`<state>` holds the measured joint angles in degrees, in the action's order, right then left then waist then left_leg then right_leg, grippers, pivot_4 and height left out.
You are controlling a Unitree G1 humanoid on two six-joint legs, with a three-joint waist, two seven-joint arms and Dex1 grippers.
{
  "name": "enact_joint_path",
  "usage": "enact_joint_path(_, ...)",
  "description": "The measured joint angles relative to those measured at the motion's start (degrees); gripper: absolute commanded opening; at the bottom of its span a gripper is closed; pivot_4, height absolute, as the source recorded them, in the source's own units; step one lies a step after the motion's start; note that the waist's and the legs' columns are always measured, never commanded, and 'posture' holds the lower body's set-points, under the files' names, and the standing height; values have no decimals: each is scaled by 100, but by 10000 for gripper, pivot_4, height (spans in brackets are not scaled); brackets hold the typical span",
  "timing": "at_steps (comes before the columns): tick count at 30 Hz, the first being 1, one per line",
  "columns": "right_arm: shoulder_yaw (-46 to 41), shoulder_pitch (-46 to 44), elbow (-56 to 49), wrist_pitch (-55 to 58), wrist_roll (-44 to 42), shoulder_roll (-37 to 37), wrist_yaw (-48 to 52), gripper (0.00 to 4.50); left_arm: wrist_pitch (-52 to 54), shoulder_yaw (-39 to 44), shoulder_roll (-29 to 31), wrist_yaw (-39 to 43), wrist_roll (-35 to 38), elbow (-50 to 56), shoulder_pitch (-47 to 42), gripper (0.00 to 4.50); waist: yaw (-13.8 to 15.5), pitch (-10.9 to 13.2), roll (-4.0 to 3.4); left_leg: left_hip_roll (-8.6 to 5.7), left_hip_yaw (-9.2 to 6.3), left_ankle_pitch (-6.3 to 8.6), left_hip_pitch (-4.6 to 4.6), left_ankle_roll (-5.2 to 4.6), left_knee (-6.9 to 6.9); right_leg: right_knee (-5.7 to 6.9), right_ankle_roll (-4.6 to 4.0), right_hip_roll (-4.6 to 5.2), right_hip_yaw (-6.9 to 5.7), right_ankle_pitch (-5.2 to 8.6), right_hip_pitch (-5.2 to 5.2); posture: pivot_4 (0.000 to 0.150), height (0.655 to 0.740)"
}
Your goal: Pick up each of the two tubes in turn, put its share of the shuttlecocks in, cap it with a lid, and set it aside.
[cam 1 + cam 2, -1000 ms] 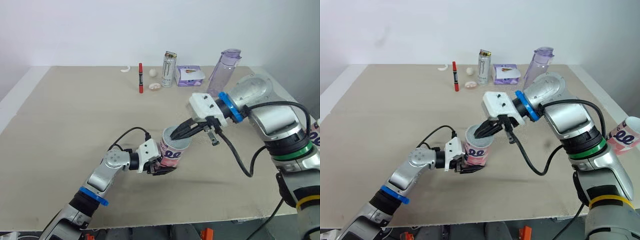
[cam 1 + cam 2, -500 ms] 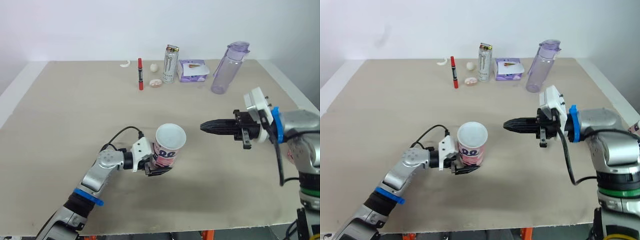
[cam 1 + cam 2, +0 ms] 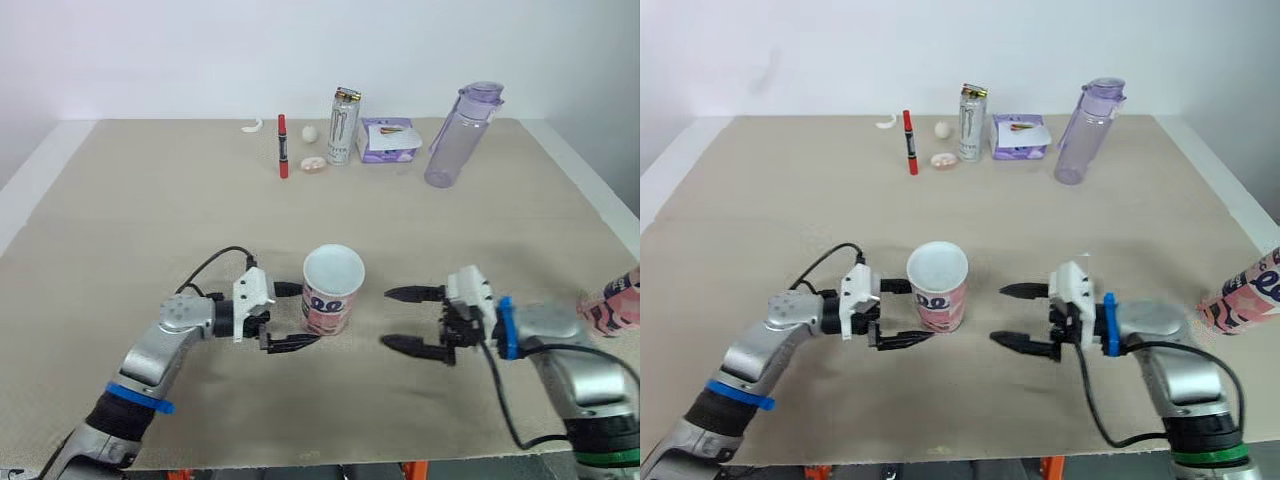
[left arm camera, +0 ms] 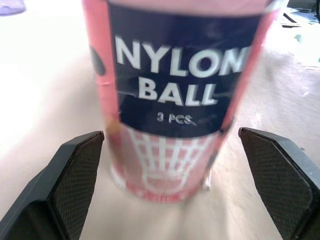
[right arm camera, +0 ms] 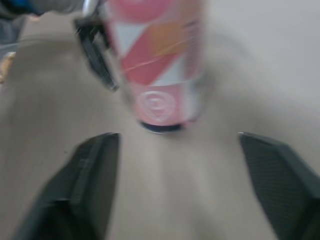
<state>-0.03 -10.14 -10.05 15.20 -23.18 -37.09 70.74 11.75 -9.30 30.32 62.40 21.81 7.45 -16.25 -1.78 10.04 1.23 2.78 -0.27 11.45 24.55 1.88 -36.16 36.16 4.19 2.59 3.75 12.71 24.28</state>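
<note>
I have the tube (image 3: 333,298) standing upright on the table (image 3: 150,220), roughly at its centre. Its round top shows white, and I cannot tell whether that is a lid or the inside.

The left gripper (image 3: 297,316) sits at the tube's 9 o'clock, low over the table, jaws spread wide. In the left wrist view the tube stands between the two fingers (image 4: 75,170), just ahead of their tips, with a gap on each side; neither pad touches it. The label facing that camera reads "NYLON BALL".

The right gripper (image 3: 402,318) lies at the tube's 3 o'clock, pointing at it, jaws also spread and holding nothing. Its tips stop near the tube but clear of it. The right wrist view puts the tube ahead, on the line between the fingers, beyond their tips.

A second tube (image 3: 1248,294) pokes in tilted at the far 3 o'clock edge.

Along the table's 12 o'clock edge I see a marker (image 3: 282,150), a can (image 3: 342,126), a box (image 3: 388,140) and a bottle (image 3: 458,138), well apart from both grippers.
</note>
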Motion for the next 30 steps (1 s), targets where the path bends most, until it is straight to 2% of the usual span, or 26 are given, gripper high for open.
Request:
enact_joint_path(6, 313, -97, 49, -182, 146, 366, -257, 43818, 122, 264, 95, -61, 191, 336, 271, 45000, 26, 2, 3, 2, -1, 0, 1, 0, -5, 3, -2, -4, 3, -1, -2, 1500, 7400)
enact_joint_path(7, 460, -175, 153, -249, 273, 653, -530, 43818, 99, 420, 211, -90, 252, 627, 578, 45000, 37, 2, 3, 4, -1, 0, 0, 1, -8, 5, -18, -11, 11, 5, -3, 1500, 7400)
enact_joint_path(11, 537, -233, 218, -269, 329, 802, -702, 43818, -16, 480, 235, -109, 238, 736, 812, 45000, 44, 2, 3, 6, -2, -1, 0, 2, -14, 7, -25, -17, 15, 5, -4, 1500, 7400)
enact_joint_path(13, 850, -368, 280, -370, 514, 1087, -905, 43818, -263, 504, 278, -116, 111, 892, 1087, 45000, 47, 2, 3, 11, -2, -5, -1, 8, -17, 12, -32, -24, 18, 3, -4, 1500, 7400)
enact_joint_path(30, 1553, -998, 1299, -998, 1059, 1837, -1154, 43818, -439, 571, 421, -312, 75, 931, 1213, 45000, 40, 1, 5, 26, 1, -9, -23, 13, -29, 56, -44, -48, 33, -5, -3, 1500, 7400)
